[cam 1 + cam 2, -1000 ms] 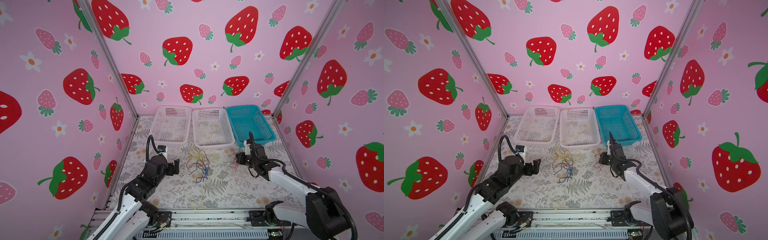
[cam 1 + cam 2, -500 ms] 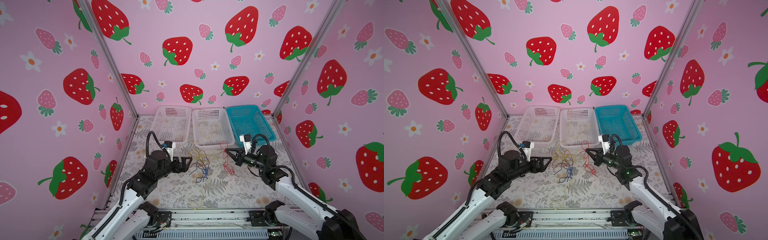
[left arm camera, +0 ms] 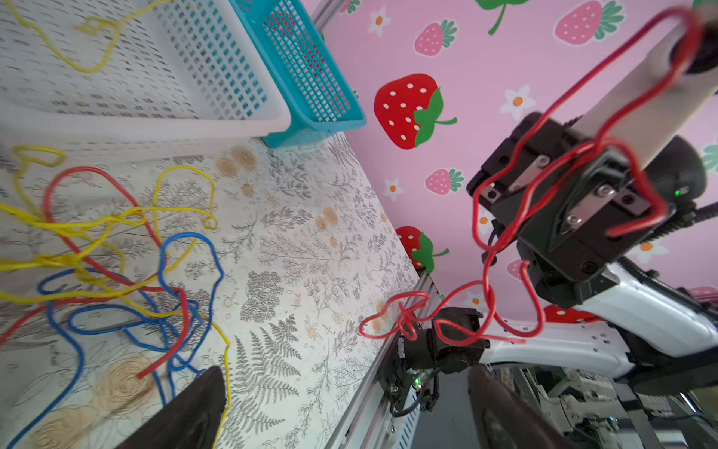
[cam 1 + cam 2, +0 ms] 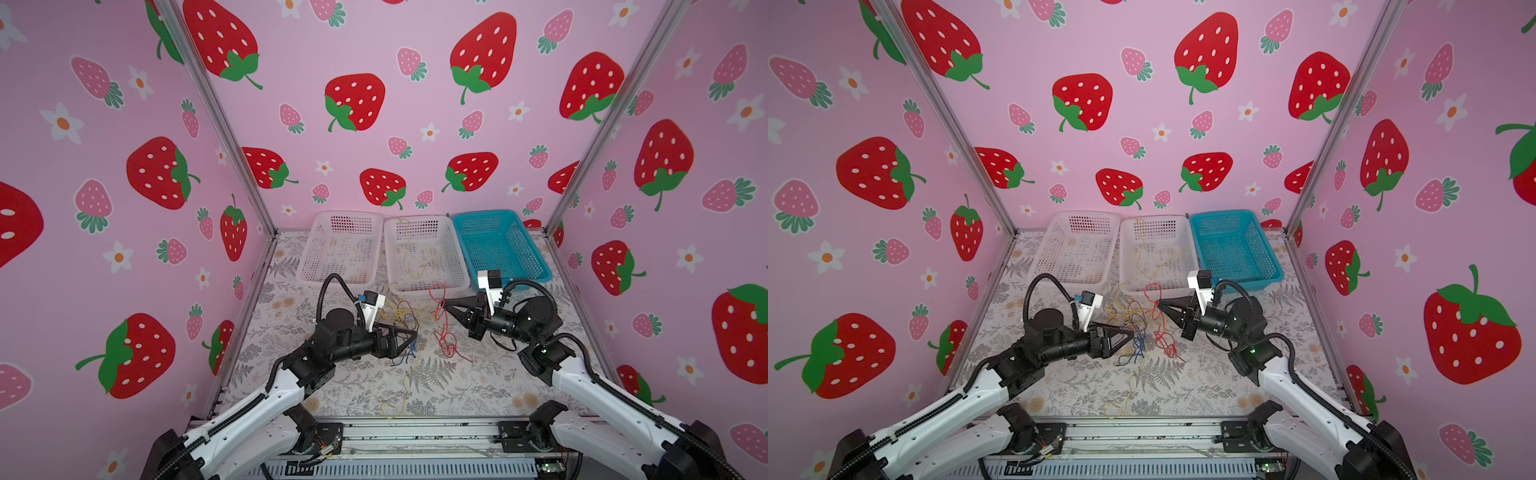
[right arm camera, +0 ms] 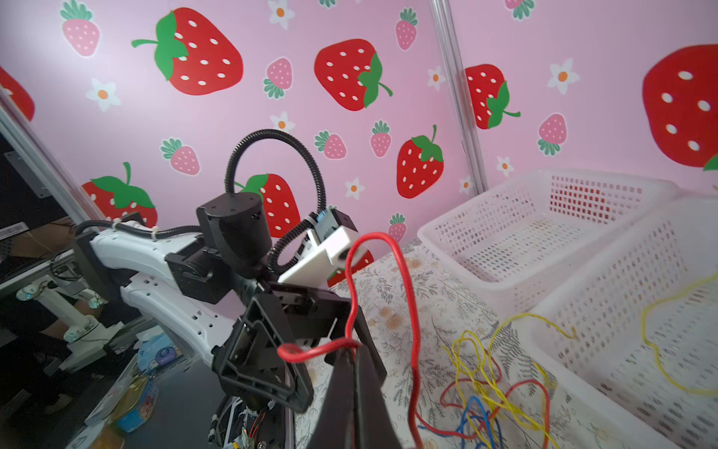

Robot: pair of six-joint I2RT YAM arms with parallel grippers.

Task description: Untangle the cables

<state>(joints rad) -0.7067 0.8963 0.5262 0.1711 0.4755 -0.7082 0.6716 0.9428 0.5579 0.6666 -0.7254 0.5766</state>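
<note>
In both top views the right gripper [image 4: 444, 305] is seen pinched shut on a red cable [image 4: 445, 338], raised just beside the cable tangle [image 4: 401, 318] lying before the middle white basket [image 4: 426, 287]. The left gripper [image 4: 409, 343] is held spread wide at that tangle's edge. In the left wrist view bare mat [image 3: 311, 252] is shown between tangle and hanging red cable. In the right wrist view the red cable is clamped at the fingertips [image 5: 338, 396].
</note>
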